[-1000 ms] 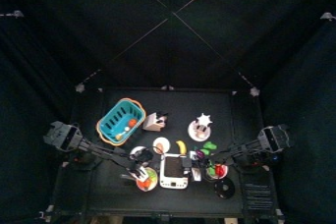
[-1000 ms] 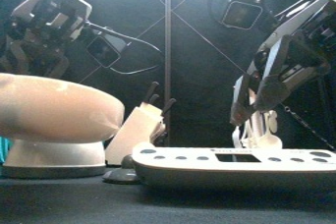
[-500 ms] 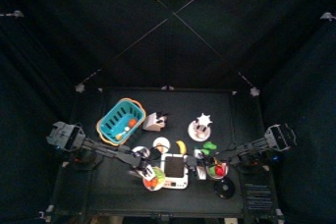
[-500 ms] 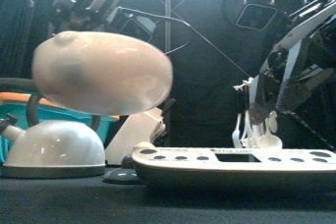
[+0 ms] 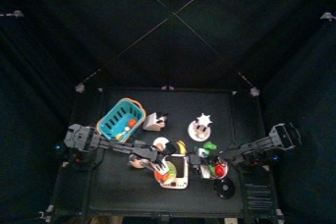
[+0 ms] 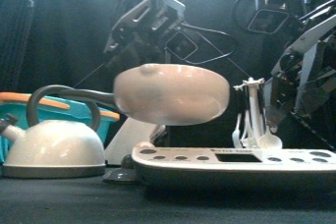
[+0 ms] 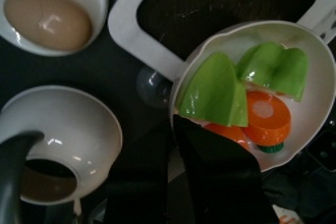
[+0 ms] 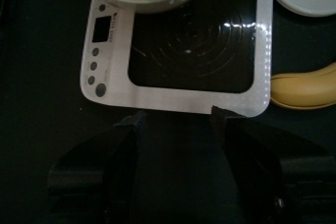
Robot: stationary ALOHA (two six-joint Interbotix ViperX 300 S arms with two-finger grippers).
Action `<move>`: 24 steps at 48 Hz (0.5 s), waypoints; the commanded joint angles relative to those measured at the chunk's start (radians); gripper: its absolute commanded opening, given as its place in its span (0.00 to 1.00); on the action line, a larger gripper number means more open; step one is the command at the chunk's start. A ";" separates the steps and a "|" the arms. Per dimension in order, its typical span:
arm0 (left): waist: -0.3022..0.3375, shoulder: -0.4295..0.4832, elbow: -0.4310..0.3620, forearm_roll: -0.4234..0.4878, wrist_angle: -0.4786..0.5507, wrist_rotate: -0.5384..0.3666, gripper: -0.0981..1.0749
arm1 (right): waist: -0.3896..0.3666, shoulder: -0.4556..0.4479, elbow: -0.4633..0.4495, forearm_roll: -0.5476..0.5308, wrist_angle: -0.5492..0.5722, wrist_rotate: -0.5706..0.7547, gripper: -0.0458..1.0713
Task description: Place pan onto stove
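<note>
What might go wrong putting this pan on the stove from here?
1. The pan carries loose green and orange food pieces; a tilt on the way down may spill them.
2. The right gripper hangs open near the stove's edge, so the pan might bump it.
3. The kettle stands close beside the stove and might get clipped.

left pincer (image 7: 210, 164) clamped, right pincer (image 8: 174, 120) open

pan (image 6: 175, 92) above stove (image 6: 230, 164) | prob held | kettle (image 6: 53, 141) beside
</note>
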 commanded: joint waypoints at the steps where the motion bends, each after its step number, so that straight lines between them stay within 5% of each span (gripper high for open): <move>1: 0.020 0.006 -0.046 0.031 0.000 0.005 0.52 | 0.002 -0.026 -0.002 0.008 -0.005 0.002 0.84; 24: 0.037 0.071 -0.115 0.046 -0.063 0.031 0.52 | 0.002 -0.029 0.005 0.015 -0.005 0.002 0.84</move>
